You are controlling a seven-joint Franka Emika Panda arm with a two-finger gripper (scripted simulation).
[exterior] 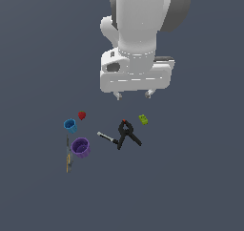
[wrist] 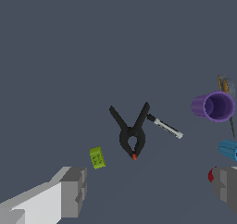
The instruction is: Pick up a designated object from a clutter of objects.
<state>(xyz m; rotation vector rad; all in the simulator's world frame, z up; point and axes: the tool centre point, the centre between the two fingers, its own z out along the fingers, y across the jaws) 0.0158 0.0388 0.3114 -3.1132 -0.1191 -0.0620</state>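
The lime-green block (exterior: 143, 119) lies just right of frame centre on the counter (exterior: 190, 177), beside the black clamp (exterior: 127, 133). It looks light and rigid; pinch its flat sides. The gripper (exterior: 133, 94) hangs wide open, empty.

Lime-green block (exterior: 143, 119): tiny cuboid, lying tilted on the tabletop, right of frame centre, just beside black clamp (exterior: 127, 133).
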